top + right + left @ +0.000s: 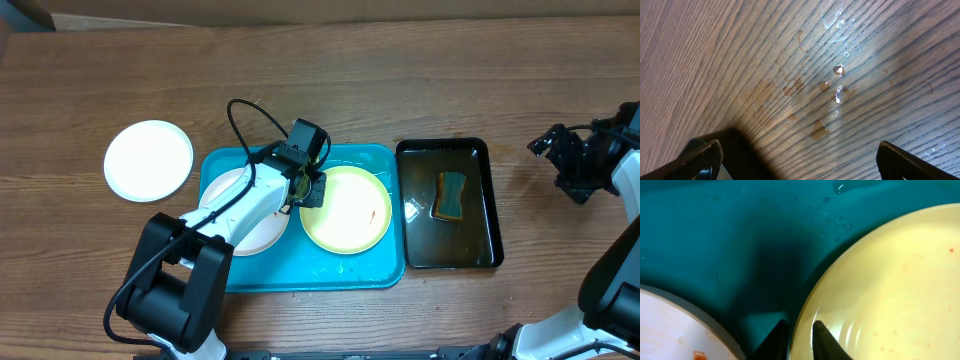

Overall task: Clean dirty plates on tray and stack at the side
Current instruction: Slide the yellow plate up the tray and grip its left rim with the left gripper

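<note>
Yellow plate (346, 210): our left gripper (799, 326) pinches its wet rim, seemingly gripping; so shallow a hold could slip on lifting. Our right gripper (800, 145) gapes empty.

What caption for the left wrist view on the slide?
Left gripper straddles the yellow plate rim on the wet turquoise tray; smeared white plate at lower left.
</note>
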Robot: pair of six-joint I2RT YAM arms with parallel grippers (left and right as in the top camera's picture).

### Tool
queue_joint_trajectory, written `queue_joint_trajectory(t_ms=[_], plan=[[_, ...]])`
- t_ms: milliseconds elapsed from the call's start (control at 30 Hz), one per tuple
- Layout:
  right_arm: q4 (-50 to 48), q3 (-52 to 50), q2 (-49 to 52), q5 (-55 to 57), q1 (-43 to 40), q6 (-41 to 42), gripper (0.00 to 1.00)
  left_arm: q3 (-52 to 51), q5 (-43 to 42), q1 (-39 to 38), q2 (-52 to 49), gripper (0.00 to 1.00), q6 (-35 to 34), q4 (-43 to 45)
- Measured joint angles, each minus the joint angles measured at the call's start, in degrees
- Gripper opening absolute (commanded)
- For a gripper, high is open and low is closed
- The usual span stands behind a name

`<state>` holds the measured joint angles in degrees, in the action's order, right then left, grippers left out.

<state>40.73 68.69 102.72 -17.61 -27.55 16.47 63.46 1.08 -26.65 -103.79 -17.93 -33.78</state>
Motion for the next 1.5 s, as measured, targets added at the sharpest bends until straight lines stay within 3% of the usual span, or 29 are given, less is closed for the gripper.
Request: queue_joint_trajectory(t_ms=[167, 300, 600, 667, 767, 867, 1333, 1500], plan=[[-0.02, 0.0, 0.0, -0.02, 0.0, -0.02, 1.0, 0.0, 0.0, 0.0, 0.0, 0.14, -0.37, -0.13], [-0.02, 0.0, 0.0, -0.02, 0.0, 0.02, 1.0, -0.11, 0.04, 0.02, 0.0, 0.04, -2.51, -0.33], [0.0, 0.0, 0.0, 0.0, 0.0, 0.02, 1.0, -0.04, 0.02, 0.24, 0.0, 0.04, -8.09, -3.15], [-0.04, 0.0, 0.0, 0.0, 0.0, 0.02, 1.0, 0.02, -0.24, 0.57, 0.0, 0.06, -9.38, -4.35], [-0.02, 0.0, 0.0, -0.02, 0.0, 0.0, 1.0, 0.02, -0.7, 1.36, 0.0, 0.27, -10.62, -5.49], [0.0, 0.0, 0.0, -0.02, 0.0, 0.02, 1.0, -0.11, -1.11, 2.25, -0.13, 0.35, -10.12, -5.2], [-0.02, 0.0, 0.0, -0.02, 0.0, 0.0, 1.0, 0.07, -1.07, 3.54, -0.13, 0.35, -5.42, 0.76], [0.0, 0.0, 0.0, 0.0, 0.0, 0.0, 1.0, 0.07, -1.07, 3.5, -0.15, 0.26, -5.42, 1.09]])
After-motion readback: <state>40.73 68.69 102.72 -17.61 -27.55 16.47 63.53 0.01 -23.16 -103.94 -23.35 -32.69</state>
